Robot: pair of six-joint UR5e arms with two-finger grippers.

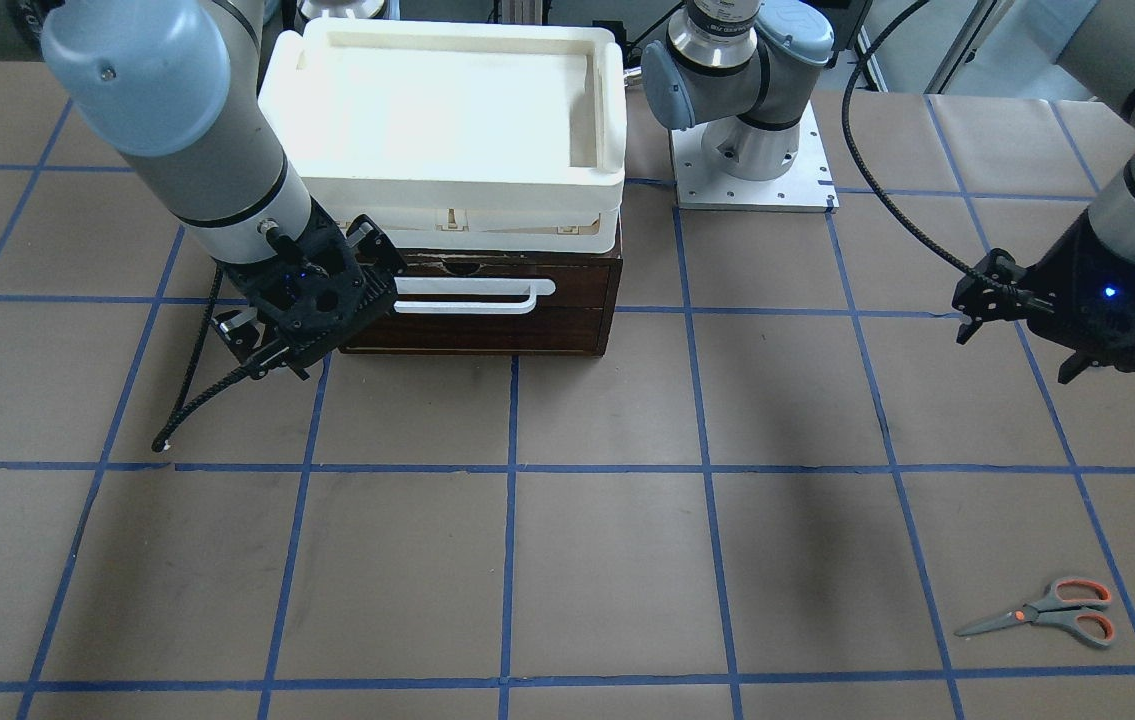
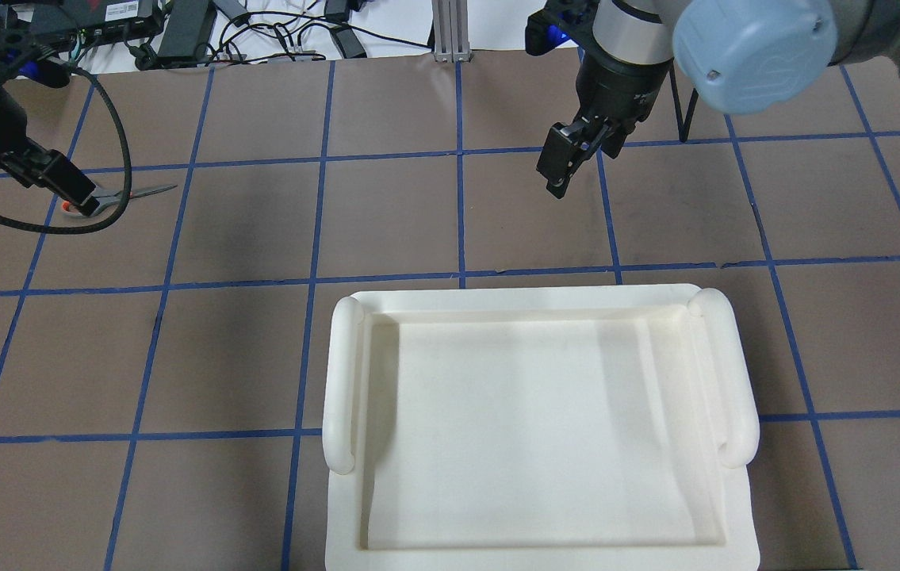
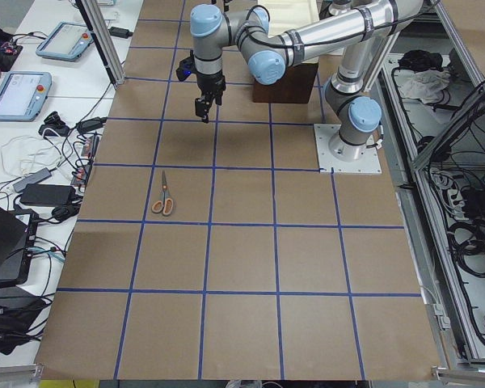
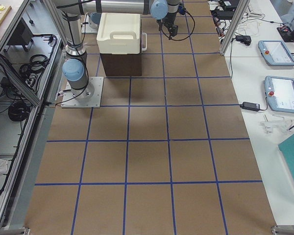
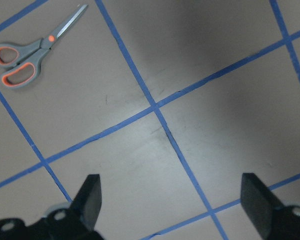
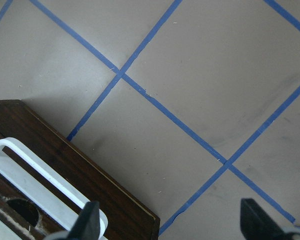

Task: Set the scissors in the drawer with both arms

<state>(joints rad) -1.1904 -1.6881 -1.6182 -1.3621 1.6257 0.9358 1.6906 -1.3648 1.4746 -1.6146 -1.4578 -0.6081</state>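
Observation:
The scissors [image 1: 1047, 612] lie flat and closed on the brown table, near the operators' edge on my left side; they also show in the left wrist view [image 5: 27, 57]. My left gripper [image 1: 1022, 345] hangs open and empty above the table, apart from them. In the overhead view the left gripper [image 2: 78, 198] covers the handles of the scissors [image 2: 140, 191]. The dark brown drawer [image 1: 567, 300] is shut, its white bar handle [image 1: 472, 297] facing the operators. My right gripper [image 1: 347, 305] is open and empty beside the handle's end [image 6: 35, 165], not holding it.
A cream-white plastic tray [image 1: 607, 130] sits on top of the drawer cabinet and hides it in the overhead view [image 2: 342, 373]. The left arm's base plate [image 1: 752, 185] stands beside the cabinet. Blue tape lines grid the table.

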